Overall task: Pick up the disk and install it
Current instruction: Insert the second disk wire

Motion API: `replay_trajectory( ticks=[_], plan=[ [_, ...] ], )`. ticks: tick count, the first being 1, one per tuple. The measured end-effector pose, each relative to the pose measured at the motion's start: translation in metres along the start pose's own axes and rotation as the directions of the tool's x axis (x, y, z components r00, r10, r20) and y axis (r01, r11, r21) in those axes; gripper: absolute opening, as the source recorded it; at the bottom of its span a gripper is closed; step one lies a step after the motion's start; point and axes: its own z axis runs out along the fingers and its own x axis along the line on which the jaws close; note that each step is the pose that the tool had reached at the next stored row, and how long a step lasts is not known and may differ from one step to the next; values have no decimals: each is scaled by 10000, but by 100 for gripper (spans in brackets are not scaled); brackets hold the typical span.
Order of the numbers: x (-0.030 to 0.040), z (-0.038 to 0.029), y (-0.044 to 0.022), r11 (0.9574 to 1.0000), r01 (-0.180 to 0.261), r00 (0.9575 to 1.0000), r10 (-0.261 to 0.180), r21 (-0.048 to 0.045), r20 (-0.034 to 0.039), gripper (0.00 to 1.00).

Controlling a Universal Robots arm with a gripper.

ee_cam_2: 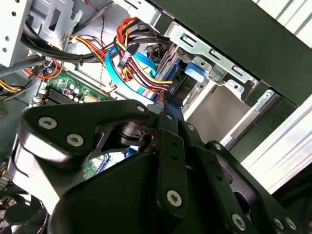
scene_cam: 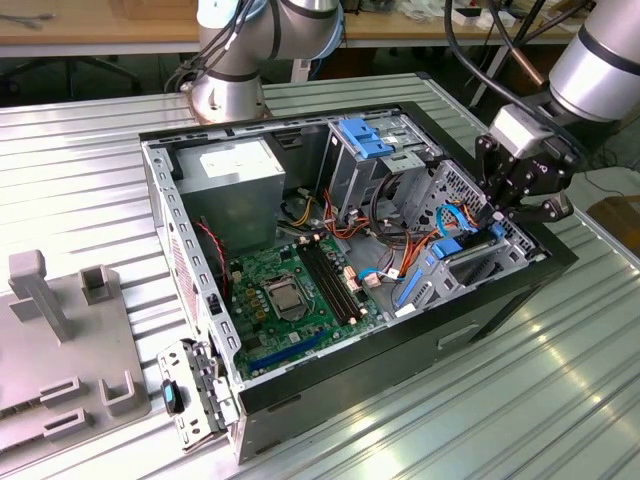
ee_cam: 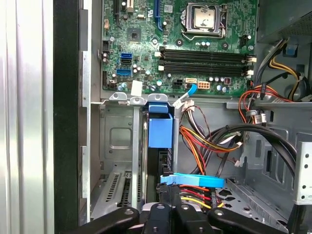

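Blue-carriered disk point(ee_cam: 160, 134) sits upright in the drive bay at the case's point(scene_cam: 360, 375) edge, so we judge it slotted; gripper point(scene_cam: 520, 205) hovers above, fingers closed on nothing.

A ribbed metal tabletop point(scene_cam: 90, 130) (pale grey, catching bright glare near the exterior view's right) spreads across the scene. Behind it runs a wooden workbench point(scene_cam: 100, 30) with dark shadow beneath. A grey slotted fixture plate point(scene_cam: 60, 350) lies on the table at the exterior view's left.
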Motion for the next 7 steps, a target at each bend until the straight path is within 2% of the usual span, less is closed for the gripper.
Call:
replay_trajectory(
  ticks=[7],
  plan=[
    [-1,-7,-1,10000,0,10000,0,0,-1,11]
  ],
)
